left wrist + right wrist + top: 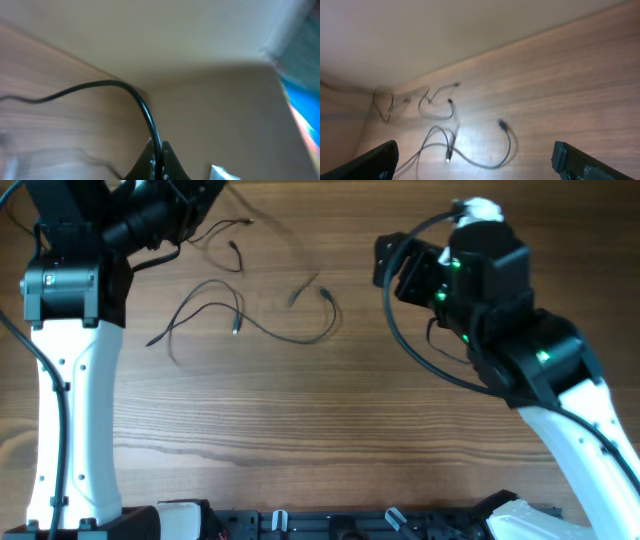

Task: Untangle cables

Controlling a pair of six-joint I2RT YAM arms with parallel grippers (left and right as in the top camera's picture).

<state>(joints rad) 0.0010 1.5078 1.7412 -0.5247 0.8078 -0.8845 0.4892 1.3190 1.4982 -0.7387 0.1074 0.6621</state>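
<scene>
The left gripper [159,162] pinches one cable [100,86], likely to pull it free. The other cables [238,310] lie loose on the table [350,430] near that gripper. The right gripper [475,150] is spread wide, empty, maybe waiting to help.

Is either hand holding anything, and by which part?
The left gripper pinches a cable somewhere along its wire; no plug shows at the grip. The right gripper is open, holding nothing.
</scene>
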